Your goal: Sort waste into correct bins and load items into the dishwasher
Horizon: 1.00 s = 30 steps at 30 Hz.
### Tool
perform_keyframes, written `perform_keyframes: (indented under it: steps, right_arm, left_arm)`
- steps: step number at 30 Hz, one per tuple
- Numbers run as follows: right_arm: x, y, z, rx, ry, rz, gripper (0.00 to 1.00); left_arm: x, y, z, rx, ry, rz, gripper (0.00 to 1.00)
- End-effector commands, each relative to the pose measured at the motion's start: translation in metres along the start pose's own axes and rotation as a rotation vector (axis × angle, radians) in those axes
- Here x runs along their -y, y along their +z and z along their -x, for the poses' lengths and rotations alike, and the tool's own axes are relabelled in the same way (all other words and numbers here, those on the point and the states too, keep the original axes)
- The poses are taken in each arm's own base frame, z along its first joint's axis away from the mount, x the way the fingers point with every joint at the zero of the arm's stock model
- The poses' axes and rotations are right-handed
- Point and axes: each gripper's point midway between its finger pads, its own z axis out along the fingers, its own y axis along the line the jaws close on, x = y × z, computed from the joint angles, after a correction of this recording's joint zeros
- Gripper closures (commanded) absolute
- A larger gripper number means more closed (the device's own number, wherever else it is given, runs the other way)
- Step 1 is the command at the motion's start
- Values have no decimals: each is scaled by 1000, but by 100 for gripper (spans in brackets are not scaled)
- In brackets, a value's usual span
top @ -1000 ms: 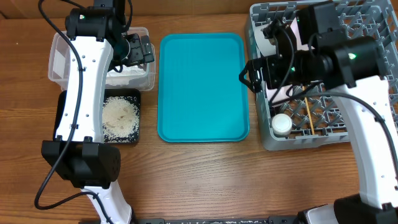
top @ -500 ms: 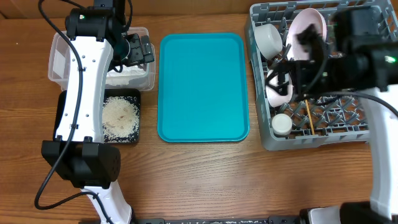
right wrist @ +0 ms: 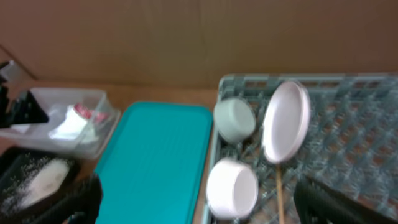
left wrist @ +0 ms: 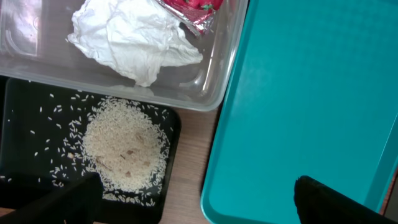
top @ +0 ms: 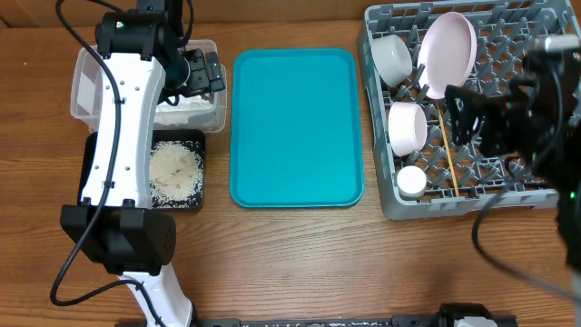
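The clear tub point(top: 91, 86) holds the white napkin point(left wrist: 134, 37) and the red wrapper point(left wrist: 196, 9). The black tray point(top: 95, 173) holds the rice scraps point(top: 175, 171). The grey dish rack point(top: 526, 54) holds a pink plate point(top: 451, 53) on edge, a pale bowl point(top: 392, 56), a second white bowl point(top: 408, 127), a small white cup point(top: 411, 182) and the chopsticks point(top: 447, 154). My left gripper point(top: 204, 77) hangs open and empty over the tub's right end. My right gripper point(top: 465, 116), blurred, is open and empty above the rack.
A bare teal serving tray point(top: 295, 127) lies between the bins and the rack. The tub stands behind the black tray at the left. The rack fills the right side up to the table's far edge. Bare wooden table point(top: 300, 263) runs along the front.
My right arm has pulled back to the right and away from the rack's left side, uncovering the pink plate and the bowls. My left arm has not moved.
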Motion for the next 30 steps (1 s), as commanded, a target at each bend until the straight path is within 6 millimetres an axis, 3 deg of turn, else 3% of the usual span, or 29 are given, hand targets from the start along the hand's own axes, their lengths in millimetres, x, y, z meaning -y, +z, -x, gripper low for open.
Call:
perform_keyframes:
  steps: [1, 6, 20, 26, 30]
  right_arm:
    - [8, -3, -17, 75, -20, -48, 0]
    - [10, -3, -41, 242, -62, -51, 0]
    - [8, 25, -148, 546, -131, 24, 0]
    - [11, 33, -182, 576, -135, 24, 0]
    - [20, 33, -192, 597, -124, -29, 0]
  left_arm:
    - [-2, -8, 6, 29, 10, 2, 0]
    - [-2, -8, 6, 29, 10, 2, 0]
    - [-2, -8, 6, 29, 10, 2, 0]
    - [-2, -8, 6, 29, 10, 2, 0]
    - [-2, -8, 6, 29, 10, 2, 0]
